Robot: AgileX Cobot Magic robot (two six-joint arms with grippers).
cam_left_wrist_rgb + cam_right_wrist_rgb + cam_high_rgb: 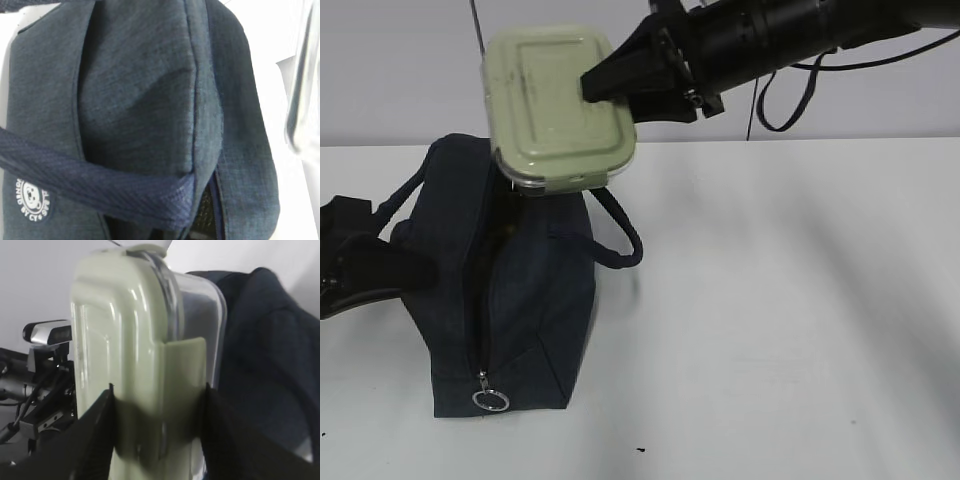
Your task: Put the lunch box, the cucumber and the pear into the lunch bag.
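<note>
Presently, one lunch box (558, 105) is in view, held in the air above the far end of one lunch bag (515, 290). The right gripper (595, 85) is closed on the box, one finger on the pale green lid and the other out of sight behind it; the right wrist view shows both fingers (95, 435) pressed against opposite faces of the box near its clasp. The box is tilted, lid facing the exterior camera, its lower edge just over the bag's rear.

The bag lies on one white table (790, 320). Its zipper runs along the top and a gap shows along it; one metal ring pull (491, 401) hangs at the near end. Two loop handles are visible, one on each side of the bag.

The left gripper (355, 270) sits at the bag's left side, against the fabric. Whether it grips anything cannot be told.

No cucumber or pear is visible in any view.
</note>
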